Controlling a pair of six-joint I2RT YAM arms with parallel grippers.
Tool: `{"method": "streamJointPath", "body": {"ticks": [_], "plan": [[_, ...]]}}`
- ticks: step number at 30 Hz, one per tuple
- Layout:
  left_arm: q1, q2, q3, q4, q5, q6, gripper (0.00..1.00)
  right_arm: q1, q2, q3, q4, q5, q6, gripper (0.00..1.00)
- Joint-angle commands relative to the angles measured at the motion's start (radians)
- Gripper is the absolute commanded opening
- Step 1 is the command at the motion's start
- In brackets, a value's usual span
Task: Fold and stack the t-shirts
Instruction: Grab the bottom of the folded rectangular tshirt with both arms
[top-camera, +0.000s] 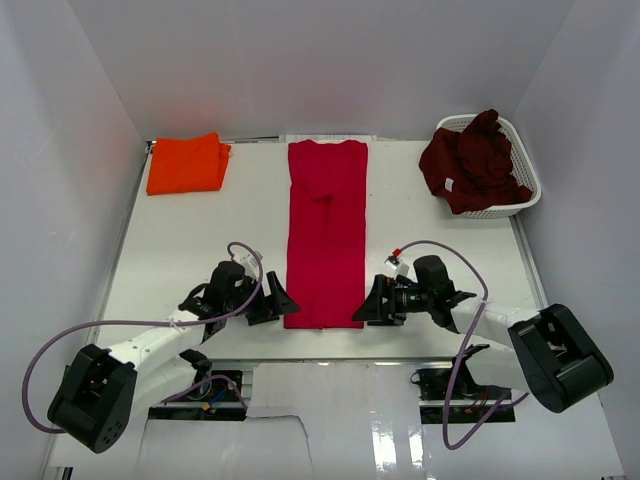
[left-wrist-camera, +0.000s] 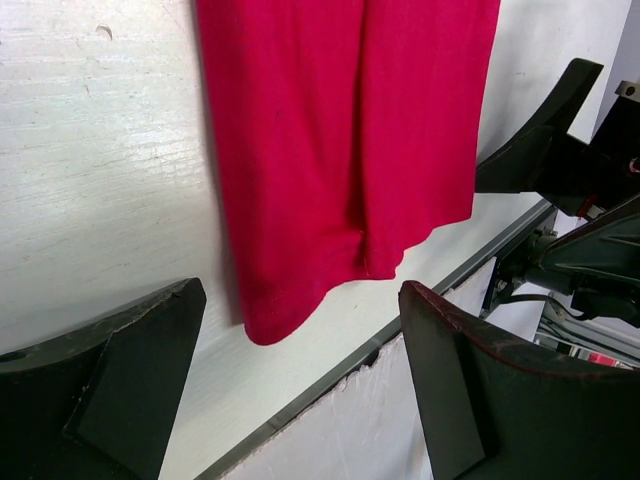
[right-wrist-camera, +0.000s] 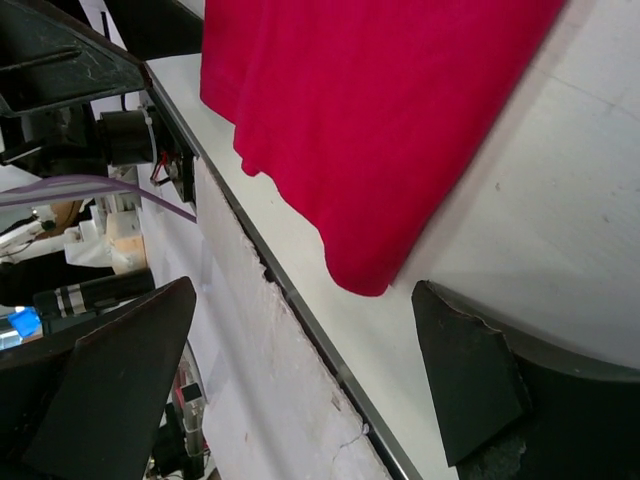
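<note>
The crimson red t-shirt (top-camera: 326, 230) lies flat as a long narrow strip down the table's middle, sleeves folded in. My left gripper (top-camera: 274, 302) is open and empty, just left of its near left corner (left-wrist-camera: 265, 325). My right gripper (top-camera: 372, 301) is open and empty, just right of its near right corner (right-wrist-camera: 365, 275). The orange t-shirt (top-camera: 187, 163) lies folded at the far left. The dark maroon t-shirt (top-camera: 472, 162) with a white tag is bunched in the basket.
The white lattice basket (top-camera: 527, 170) stands at the far right. The table's near edge with a metal strip (left-wrist-camera: 440, 285) runs just below the red shirt's hem, also seen in the right wrist view (right-wrist-camera: 300, 320). White walls enclose the table.
</note>
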Motion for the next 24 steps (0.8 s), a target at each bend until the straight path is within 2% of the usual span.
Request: {"method": "streamJointPath", "body": {"ticks": [1,7,9,11,12,13,17,18,23,24], "plan": [[-0.004,0.020,-0.029,-0.003,-0.039,0.003,0.91,0.024,0.064,-0.038,0.045,0.076,0.032,0.95],[-0.004,0.043,-0.031,0.014,-0.025,-0.007,0.91,0.078,0.101,-0.023,0.068,0.116,0.069,0.91],[-0.004,0.036,-0.031,0.005,-0.026,-0.005,0.91,0.083,0.098,-0.018,0.061,0.129,0.070,0.81],[-0.004,0.036,-0.028,-0.008,-0.033,-0.001,0.90,0.089,0.093,-0.012,0.036,0.146,0.066,0.79],[-0.004,0.037,-0.026,-0.009,-0.034,0.001,0.90,0.089,0.091,-0.011,0.033,0.149,0.066,0.70],[-0.004,0.039,-0.023,-0.011,-0.034,0.002,0.90,0.090,0.091,-0.011,0.021,0.152,0.066,0.67],[-0.004,0.048,-0.022,-0.011,-0.034,0.003,0.89,0.095,0.097,-0.008,0.012,0.165,0.067,0.62],[-0.004,0.050,-0.022,-0.011,-0.034,0.004,0.89,0.095,0.099,-0.008,0.010,0.166,0.067,0.53],[-0.004,0.059,-0.023,-0.011,-0.034,0.006,0.89,0.096,0.108,-0.008,0.001,0.178,0.070,0.29],[-0.004,0.060,-0.023,-0.009,-0.036,0.007,0.89,0.096,0.114,-0.008,0.001,0.179,0.070,0.22]]}}
